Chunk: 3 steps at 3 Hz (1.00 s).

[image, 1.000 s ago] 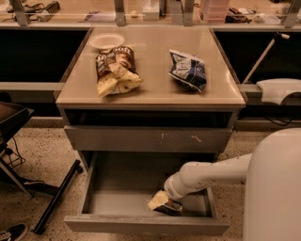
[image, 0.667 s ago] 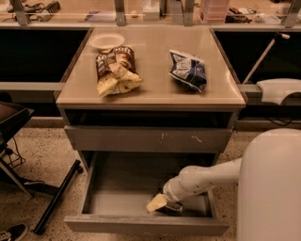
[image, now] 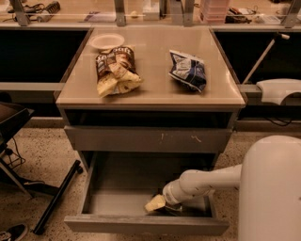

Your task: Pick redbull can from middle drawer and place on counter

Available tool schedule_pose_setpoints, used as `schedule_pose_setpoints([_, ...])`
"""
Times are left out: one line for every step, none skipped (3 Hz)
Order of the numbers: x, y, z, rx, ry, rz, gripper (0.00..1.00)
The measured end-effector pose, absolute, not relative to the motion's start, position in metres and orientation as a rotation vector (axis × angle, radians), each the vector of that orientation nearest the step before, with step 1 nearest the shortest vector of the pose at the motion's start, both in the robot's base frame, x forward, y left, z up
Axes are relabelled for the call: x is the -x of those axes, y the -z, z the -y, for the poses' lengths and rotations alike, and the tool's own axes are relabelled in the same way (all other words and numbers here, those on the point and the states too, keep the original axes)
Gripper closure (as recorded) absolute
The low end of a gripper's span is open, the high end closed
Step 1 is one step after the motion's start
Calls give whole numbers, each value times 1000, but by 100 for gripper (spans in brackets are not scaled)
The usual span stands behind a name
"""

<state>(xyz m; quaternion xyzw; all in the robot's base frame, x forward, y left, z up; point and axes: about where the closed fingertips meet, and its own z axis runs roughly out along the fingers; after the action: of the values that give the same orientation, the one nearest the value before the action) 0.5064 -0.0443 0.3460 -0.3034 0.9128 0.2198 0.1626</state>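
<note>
Floor (image: 42, 155) is speckled beige terrazzo, seen L of the counter (image: 155, 89) & below its front edge. Behind its back edge runs a tan bench (image: 70, 14) w/ upright metal posts (image: 120, 10) & small clutter. Dark recesses (image: 37, 56) flank the L & R edges, w/ a grey rail (image: 28, 86) on the L. Off the front-L corner: slanted black leg (image: 59, 197), thin cables, a shoe (image: 13, 231). Light warm, dim. Gripper (image: 156, 203) sits low in the open middle drawer (image: 141, 225), near its front.
</note>
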Motion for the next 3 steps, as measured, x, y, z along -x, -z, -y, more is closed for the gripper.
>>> schedule_pose_setpoints([-506, -346, 44, 866, -627, -2604, 19])
schedule_pose_setpoints([-506, -346, 44, 866, -627, -2604, 42])
schedule_pose_setpoints([-506, -346, 44, 866, -627, -2604, 65])
